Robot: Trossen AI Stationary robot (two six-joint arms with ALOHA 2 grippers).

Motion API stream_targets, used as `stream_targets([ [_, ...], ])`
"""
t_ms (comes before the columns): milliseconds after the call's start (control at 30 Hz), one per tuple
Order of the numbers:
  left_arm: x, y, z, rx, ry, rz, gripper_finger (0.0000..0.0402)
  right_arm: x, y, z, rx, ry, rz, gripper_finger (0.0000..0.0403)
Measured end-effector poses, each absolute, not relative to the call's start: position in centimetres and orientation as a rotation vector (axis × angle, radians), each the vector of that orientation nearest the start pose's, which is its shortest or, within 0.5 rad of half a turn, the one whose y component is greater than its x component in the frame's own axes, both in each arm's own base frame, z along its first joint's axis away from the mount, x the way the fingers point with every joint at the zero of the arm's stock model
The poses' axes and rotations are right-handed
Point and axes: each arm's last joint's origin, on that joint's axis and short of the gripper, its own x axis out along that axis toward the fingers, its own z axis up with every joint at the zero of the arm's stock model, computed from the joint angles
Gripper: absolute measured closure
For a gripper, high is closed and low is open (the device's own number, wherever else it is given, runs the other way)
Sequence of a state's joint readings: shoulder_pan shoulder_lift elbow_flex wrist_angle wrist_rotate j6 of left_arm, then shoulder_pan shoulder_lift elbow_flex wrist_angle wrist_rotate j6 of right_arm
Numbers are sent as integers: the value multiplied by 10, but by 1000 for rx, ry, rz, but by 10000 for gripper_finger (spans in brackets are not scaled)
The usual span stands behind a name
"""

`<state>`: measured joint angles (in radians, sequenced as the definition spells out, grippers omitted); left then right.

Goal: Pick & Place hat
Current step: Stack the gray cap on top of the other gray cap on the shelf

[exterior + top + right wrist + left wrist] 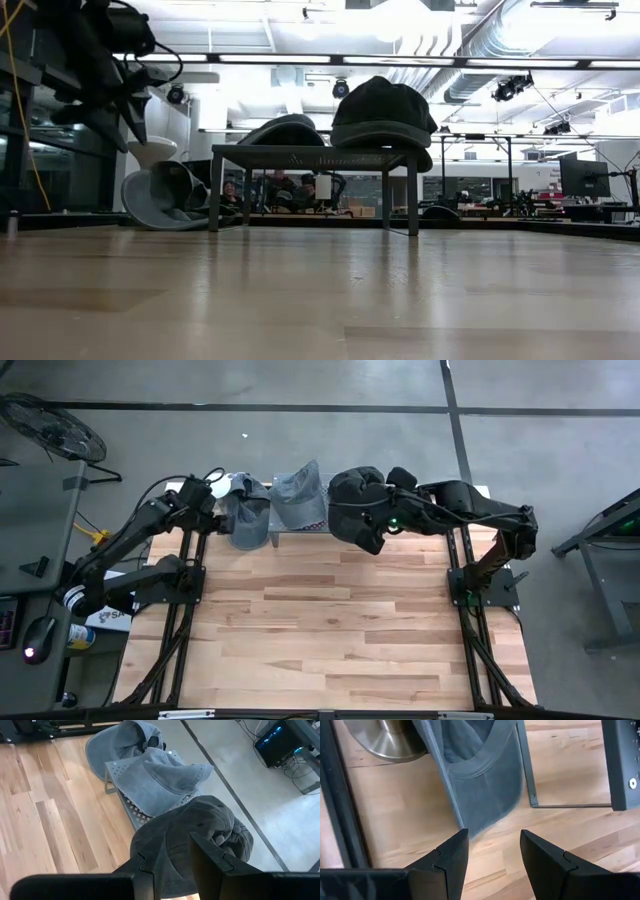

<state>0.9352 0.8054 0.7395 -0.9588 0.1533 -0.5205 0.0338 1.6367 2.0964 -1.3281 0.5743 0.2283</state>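
The right gripper (172, 862) jaws pinch the dark hat (200, 827); the left gripper (492, 852) jaws gape empty.

Little to read

No letters, numbers or signs can be read on anything seen in these pictures, except "SA" on the white box in the high view.

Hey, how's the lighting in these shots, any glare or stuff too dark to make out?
Low view: bright ceiling lights backlight the dark cap on the rack, nearly a silhouette; sheen on the tabletop. High view: even light. Left wrist view: glare on the metal bowl.
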Motion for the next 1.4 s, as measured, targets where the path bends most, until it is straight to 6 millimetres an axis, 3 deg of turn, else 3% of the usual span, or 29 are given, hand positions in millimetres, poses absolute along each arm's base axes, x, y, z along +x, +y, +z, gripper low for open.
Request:
stream_targets([
  [567,84,115,227,-938,674,1117,227,289,-12,460,-57,750,-682,325],
  [1167,99,136,203,-911,748,1142,227,289,-14,461,-50,716,-766,325],
  [1400,103,141,198,-933,759,1138,228,288,-14,461,-121,744,-743,325],
])
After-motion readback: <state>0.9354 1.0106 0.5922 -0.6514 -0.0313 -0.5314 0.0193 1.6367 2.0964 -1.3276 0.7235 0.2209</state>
